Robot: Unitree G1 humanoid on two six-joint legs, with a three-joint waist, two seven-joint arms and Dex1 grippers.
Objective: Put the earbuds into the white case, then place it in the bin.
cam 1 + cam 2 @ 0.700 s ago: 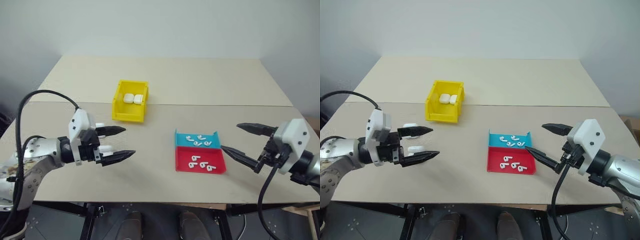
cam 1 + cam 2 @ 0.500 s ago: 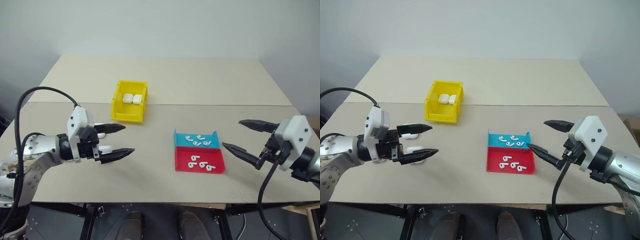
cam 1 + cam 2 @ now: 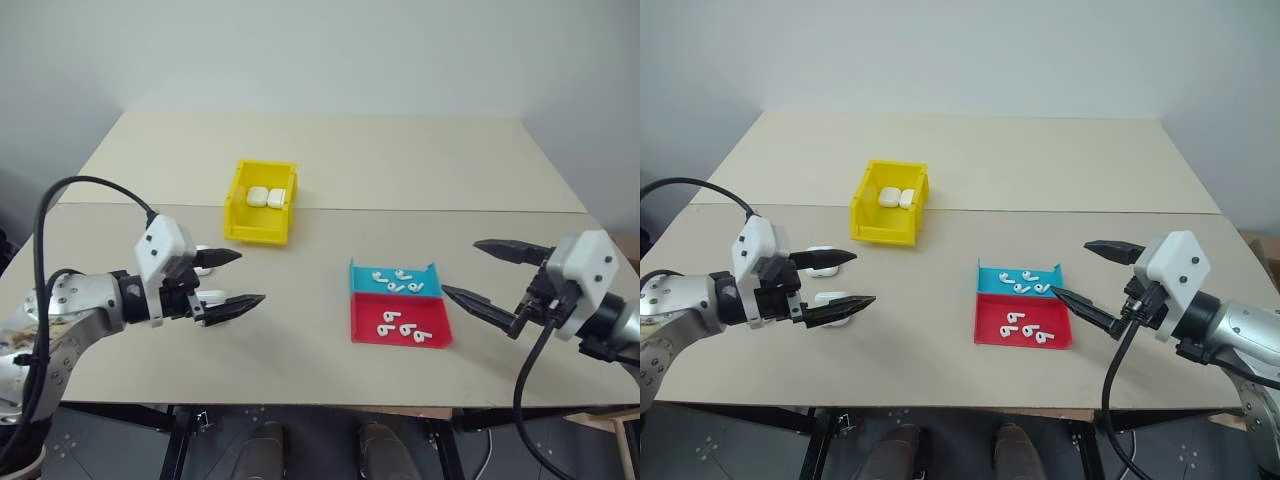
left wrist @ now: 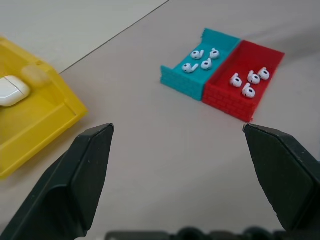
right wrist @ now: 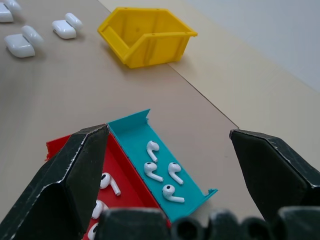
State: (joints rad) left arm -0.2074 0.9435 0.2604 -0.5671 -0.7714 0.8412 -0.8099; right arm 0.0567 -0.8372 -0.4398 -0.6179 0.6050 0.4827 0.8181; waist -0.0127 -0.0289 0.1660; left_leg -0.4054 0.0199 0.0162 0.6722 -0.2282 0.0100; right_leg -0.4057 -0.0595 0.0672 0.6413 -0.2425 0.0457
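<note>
Left pincer [image 3: 228, 279] hovers over the left side of the tabletop [image 3: 400, 160], fingers wide apart, nothing between them; since the earlier frames it has edged slightly back toward the robot. Right pincer [image 3: 492, 274] hovers just right of the trays, fingers also spread and empty, barely shifted.

Earbuds [image 3: 397, 280] lie loose in the teal tray [image 3: 358, 281] and in the red tray [image 3: 362, 322] touching it, unmoved. Yellow bin [image 3: 258, 203] holds two white cases [image 3: 267, 197]. Two open white cases [image 3: 822, 262] lie on the tabletop under the left pincer, as before.
</note>
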